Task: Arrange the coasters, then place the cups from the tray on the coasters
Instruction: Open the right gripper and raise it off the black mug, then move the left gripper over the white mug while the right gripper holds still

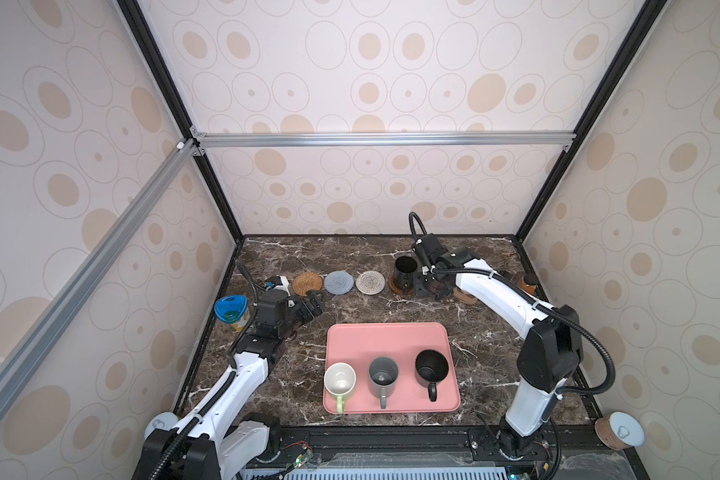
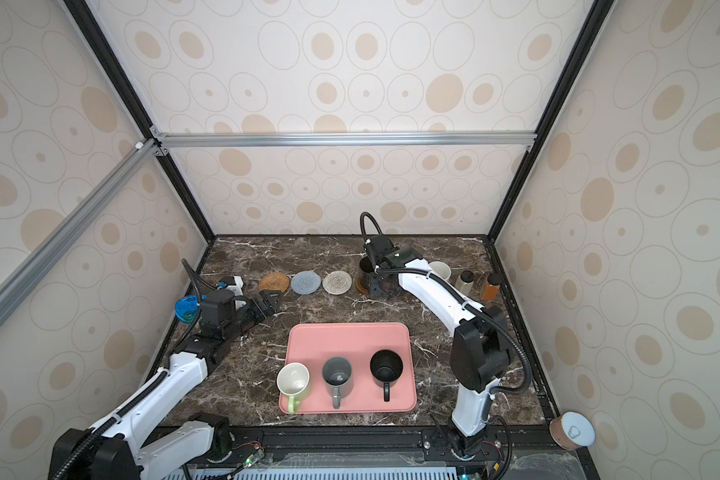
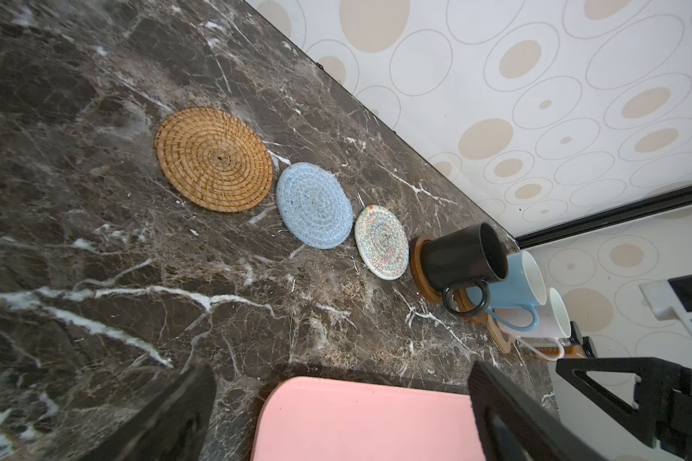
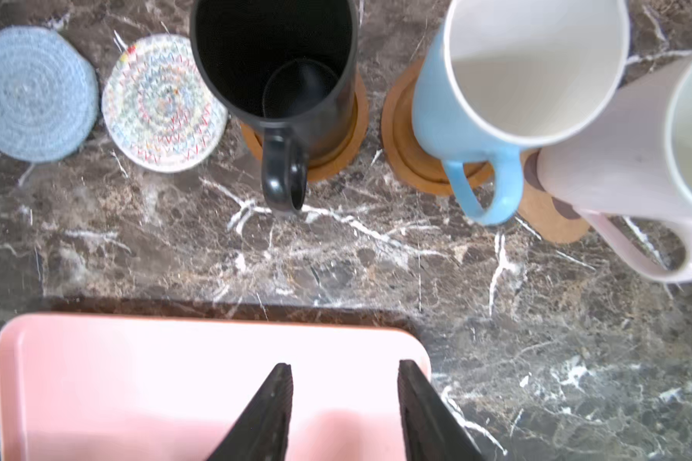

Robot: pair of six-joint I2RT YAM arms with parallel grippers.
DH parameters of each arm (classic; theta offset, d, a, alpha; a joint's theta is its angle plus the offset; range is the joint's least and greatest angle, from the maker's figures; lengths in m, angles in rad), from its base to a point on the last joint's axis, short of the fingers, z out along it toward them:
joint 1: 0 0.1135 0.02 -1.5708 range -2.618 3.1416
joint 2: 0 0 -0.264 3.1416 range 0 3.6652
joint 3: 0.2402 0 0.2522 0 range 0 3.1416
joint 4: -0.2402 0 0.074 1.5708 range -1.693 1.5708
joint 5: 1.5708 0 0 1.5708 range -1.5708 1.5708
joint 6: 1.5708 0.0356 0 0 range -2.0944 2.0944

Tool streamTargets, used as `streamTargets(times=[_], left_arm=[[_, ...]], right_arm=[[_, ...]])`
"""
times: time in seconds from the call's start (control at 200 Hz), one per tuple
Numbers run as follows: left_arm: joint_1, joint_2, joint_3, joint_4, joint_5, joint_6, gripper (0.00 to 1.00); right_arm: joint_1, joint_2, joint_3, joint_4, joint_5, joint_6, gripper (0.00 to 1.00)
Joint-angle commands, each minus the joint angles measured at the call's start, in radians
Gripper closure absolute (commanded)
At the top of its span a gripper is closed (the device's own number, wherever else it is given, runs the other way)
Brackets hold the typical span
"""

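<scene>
We think the job is about half done. All six coasters lie in a row across the middle of both top views. On the right of that row three cups are home: the black cup [image 1: 405, 272] on a wooden disc [image 4: 336, 163], the light blue cup [image 4: 496, 103] on a second wooden disc [image 4: 400, 131], and the pale pink cup [image 4: 616, 159] on the paw coaster [image 4: 552, 227]. On the left, the tan coaster [image 1: 307, 284], the blue-grey coaster [image 1: 339, 282] and the cream coaster [image 1: 370, 282] are bare. The green cup [image 1: 339, 382], the grey cup [image 1: 383, 376] and the other black cup [image 1: 432, 370] wait on the pink tray [image 1: 387, 336] at the bottom middle. The right claw [image 4: 344, 365] is partly open and holds nothing, near the black cup. The left claw [image 3: 340, 367] is wide open and empty, near the tan coaster. The bare coasters sit close together, so cups must go down straight. We see open table between tray and row, but a blue-lidded can [image 1: 231, 309] stands at the left edge.
</scene>
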Motion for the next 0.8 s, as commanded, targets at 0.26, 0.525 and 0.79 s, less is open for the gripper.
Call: streamTargets(times=[0.26,0.525,0.79], left_arm=[[0.007,0.057,0.114,-0.078,-0.009,0.097,0.0],[0.002,0.061,0.164,-0.155,-0.007,0.134,0.0],[-0.045,0.054,0.212,-0.234,-0.027,0.158,0.0]], right_arm=[[-0.004,-0.119,-0.19,0.019,0.007,0.042,0.53],[-0.003,-0.172,-0.222,0.033,0.025,0.059,0.53],[-0.004,-0.18,-0.221,0.046,0.011,0.055,0.53]])
